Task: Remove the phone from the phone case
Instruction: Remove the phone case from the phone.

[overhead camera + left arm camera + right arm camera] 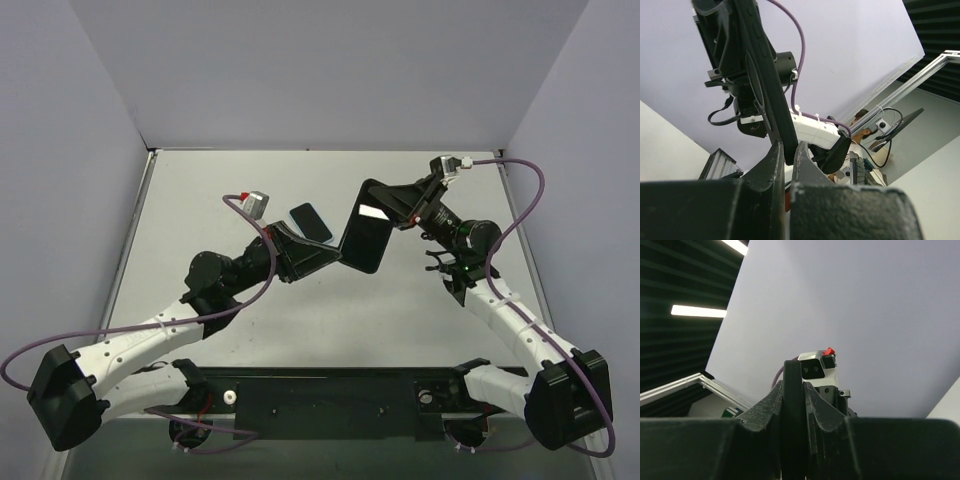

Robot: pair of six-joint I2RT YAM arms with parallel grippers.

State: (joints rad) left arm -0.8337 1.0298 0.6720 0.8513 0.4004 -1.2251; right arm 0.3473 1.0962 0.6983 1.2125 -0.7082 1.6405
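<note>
Pinching the phone case [368, 248] mid-frame, left gripper [335, 258] and right gripper [388, 205] both clamped, you could drop it pulling unevenly.

Bare table [200, 200] lies open at far left and between the arm bases. The raised phone case [365, 240], left arm [150, 335] and right arm [510, 320] block the middle (a dark slab [311, 221] lies just beside).

Pale grey table [200, 200] between plain lavender walls [320, 70], ceiling strip lights [695, 311] beyond.
</note>
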